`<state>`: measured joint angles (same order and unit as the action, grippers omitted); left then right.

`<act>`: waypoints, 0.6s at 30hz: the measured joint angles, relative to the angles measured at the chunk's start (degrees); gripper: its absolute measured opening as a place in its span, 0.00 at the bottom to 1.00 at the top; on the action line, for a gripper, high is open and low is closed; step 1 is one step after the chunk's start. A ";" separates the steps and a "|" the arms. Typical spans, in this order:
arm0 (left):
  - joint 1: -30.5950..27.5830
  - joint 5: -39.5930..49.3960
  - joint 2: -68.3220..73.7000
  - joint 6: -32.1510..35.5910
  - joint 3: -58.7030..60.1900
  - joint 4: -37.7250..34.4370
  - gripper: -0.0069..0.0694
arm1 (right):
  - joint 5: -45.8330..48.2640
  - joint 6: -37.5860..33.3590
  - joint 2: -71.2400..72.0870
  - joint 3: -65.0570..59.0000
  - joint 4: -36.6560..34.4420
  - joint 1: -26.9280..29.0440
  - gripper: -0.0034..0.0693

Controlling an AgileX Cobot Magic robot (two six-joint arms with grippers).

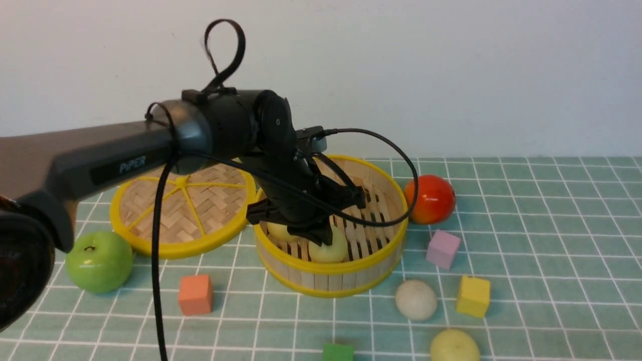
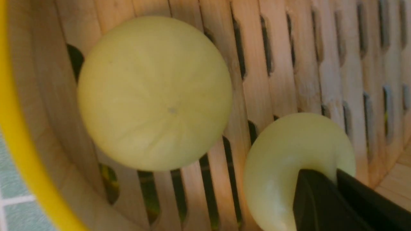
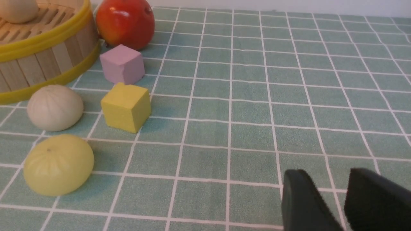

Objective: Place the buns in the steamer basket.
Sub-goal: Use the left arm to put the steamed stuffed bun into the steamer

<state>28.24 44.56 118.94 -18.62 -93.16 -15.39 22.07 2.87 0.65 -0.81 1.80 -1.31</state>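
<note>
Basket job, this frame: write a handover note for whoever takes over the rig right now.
Left gripper: shut, over a yellow-green bun in the basket; whether it touches the bun, I can't tell.
Right gripper: open, empty, above the table.
Done: three buns in the basket, two yellow-green and one off-white.
Left: two buns on the table to the basket's right, one off-white, one yellow-green nearer the robot. Both still need to go in.
</note>
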 joint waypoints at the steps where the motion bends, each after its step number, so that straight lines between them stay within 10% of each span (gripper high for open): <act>1: 0.00 -0.24 0.25 0.00 0.00 0.01 0.09 | 0.00 0.00 0.00 0.00 0.00 0.00 0.38; 7: 0.00 -0.85 0.62 0.00 -0.18 0.01 0.20 | 0.00 0.00 0.00 0.00 0.00 0.00 0.38; 18: 0.00 10.35 -1.04 0.00 -4.42 3.89 0.70 | 0.00 0.00 0.00 0.00 0.00 0.00 0.38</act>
<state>28.24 54.92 117.90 -18.62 -97.57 -11.50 22.07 2.87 0.65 -0.81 1.80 -1.31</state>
